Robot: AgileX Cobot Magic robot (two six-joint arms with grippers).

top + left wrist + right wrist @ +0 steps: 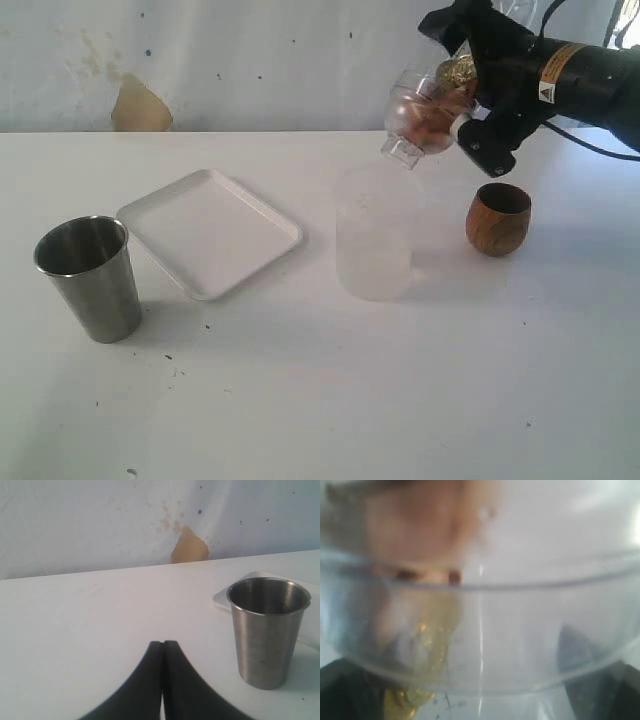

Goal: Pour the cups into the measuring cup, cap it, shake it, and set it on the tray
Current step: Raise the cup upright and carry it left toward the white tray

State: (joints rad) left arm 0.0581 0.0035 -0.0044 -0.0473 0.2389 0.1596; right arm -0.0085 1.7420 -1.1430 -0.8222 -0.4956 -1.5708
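Exterior view: the right gripper grips the measuring cup in the air. The cup is tilted, with what seems its lid pointing down, and hangs above the frosted cup. Pink and gold contents are inside. The wooden cup stands near, and the tray and the steel cup are well apart to the left. If the lid is loose, a shake may spill everything.

Left wrist view: the left gripper is closed on nothing and idle beside the steel cup.

Right wrist view: a blurred clear wall fills the picture, with dark fingers at its sides. A smooth wall could slip. Moving low to the tray may knock the frosted cup.
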